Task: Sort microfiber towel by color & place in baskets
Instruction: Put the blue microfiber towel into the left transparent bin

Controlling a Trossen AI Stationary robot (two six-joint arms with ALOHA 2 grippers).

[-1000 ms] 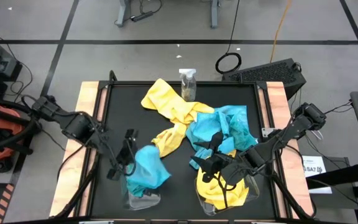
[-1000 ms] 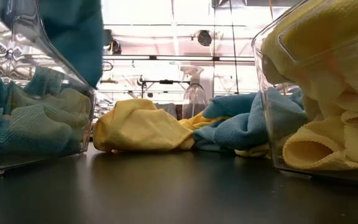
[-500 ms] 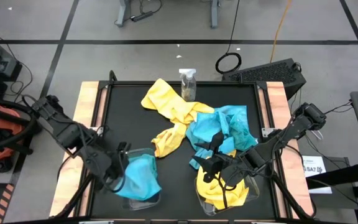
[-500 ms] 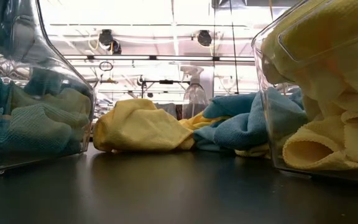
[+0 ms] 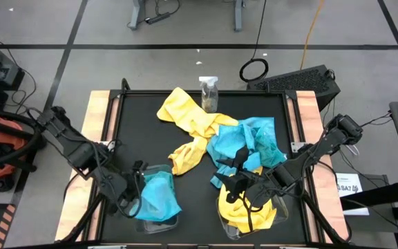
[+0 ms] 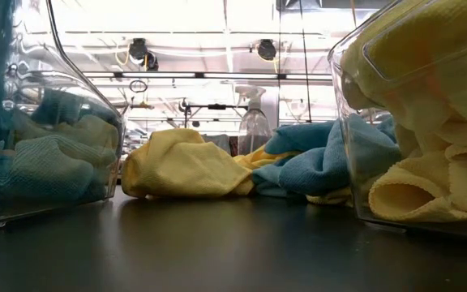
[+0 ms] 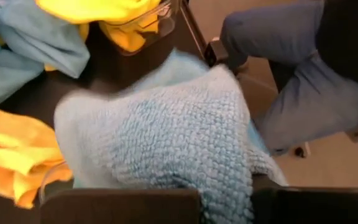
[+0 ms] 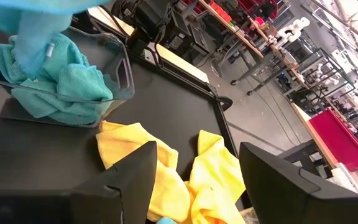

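My left gripper [image 5: 133, 192] is shut on a turquoise towel [image 5: 159, 198] over the left basket [image 5: 159, 223], which holds turquoise towels [image 6: 39, 162]. My right gripper [image 8: 197, 186] stands open, with nothing between its fingers, above the right basket [image 5: 273, 207] full of yellow towels [image 5: 244, 214]. A loose pile lies on the black table between and behind the baskets: yellow towels [image 5: 185, 117] and turquoise towels [image 5: 249, 144]. My left gripper holds the turquoise towel by a bunched part at its left side [image 5: 144, 194], coming slanting down from the table's left. The cloth shows between the fingers in the left wrist view. The towel [image 8: 35, 34] hangs down into the left basket, onto the towels there.
A clear spray bottle [image 5: 209, 93] stands at the table's far edge behind the pile. Wooden rails [image 5: 95, 138] run along both table sides. A person's legs [image 7: 291, 81] show beyond the table's near edge. Bare black table [image 6: 233, 243] lies between the two baskets.
My left gripper has carried the turquoise towel toward the table's near left and down, over the left basket. The towel has sunk into the basket's opening. My right gripper has kept its place over the right basket.
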